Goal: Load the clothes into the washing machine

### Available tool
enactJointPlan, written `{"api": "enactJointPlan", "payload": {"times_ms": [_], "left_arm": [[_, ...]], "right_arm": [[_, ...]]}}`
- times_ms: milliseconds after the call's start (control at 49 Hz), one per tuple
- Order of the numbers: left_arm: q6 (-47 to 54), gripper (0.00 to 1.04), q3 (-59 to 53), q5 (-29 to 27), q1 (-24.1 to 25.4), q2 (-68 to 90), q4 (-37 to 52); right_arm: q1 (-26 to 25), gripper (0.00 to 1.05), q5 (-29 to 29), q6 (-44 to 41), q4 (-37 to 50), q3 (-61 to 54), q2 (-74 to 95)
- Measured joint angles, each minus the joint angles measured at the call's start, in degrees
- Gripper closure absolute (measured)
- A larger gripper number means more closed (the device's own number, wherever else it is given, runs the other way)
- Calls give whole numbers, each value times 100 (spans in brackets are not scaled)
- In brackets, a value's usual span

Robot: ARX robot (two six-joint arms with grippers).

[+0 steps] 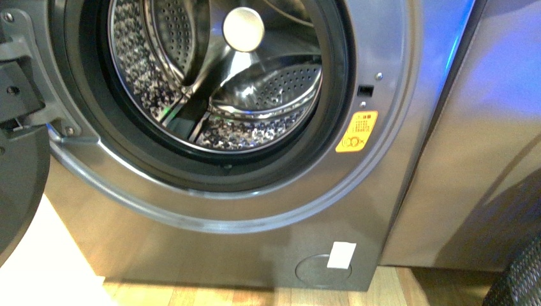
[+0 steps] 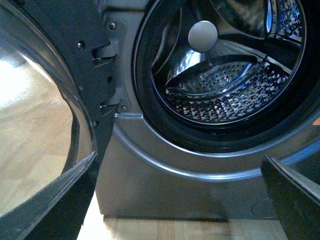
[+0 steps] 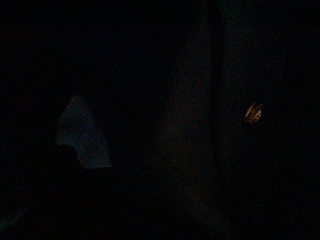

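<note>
Wood floor (image 1: pixel 210 296) runs under everything, pale boards at the foot of the washer (image 1: pixel 191 236).

Nearest the left wrist camera, the left gripper (image 2: pixel 179 156) is spread wide with nothing between its dark fingers (image 2: pixel 60 200). It hovers low in front of the machine, aimed up at the opening and touching nothing. No arm shows in the front view. The right wrist view is dark, so I cannot tell whether the right gripper is open or holding anything.

Next comes the door (image 2: pixel 45 100), swung fully open to the left on its hinge and clear of the opening. A small white label (image 1: pixel 341 255) sits low on the silver front panel, and a yellow sticker (image 1: pixel 356 131) sits on the rim to the right of the opening. A grey cabinet (image 1: pixel 485 159) stands just beside the washer on the right, and something dark and mesh-like (image 1: pixel 520 280) cuts into the bottom right corner; I cannot tell what it is.

Further in, past the black gasket, the drum (image 1: pixel 255 83) shows only bare perforated steel, its paddles and the round boss at the back. No fabric lies inside.

The clothes are not visible in any lit picture, so I cannot say where they are. As I judge it, the door step is done and the loading itself has not begun: the garment has yet to be brought to the opening, pushed past the gasket and released.
</note>
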Motion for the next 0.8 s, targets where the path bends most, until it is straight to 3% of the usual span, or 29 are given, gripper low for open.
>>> {"api": "enactJointPlan", "payload": {"times_ms": [82,347,510,592,796], "left_arm": [[0,7,0,0,0,0,0],[0,7,0,0,0,0,0],[0,7,0,0,0,0,0],[0,7,0,0,0,0,0],[0,7,0,0,0,0,0]], "right_arm": [[-22,10,-13,0,50,-15,9],[-35,64,-66,323,452,-245,-219],[7,87,-79,669,730,-730,-852],[26,94,-190,791,835,-1014,-1309],[107,96,-483,1047,1056,-1504,-2302]]}}
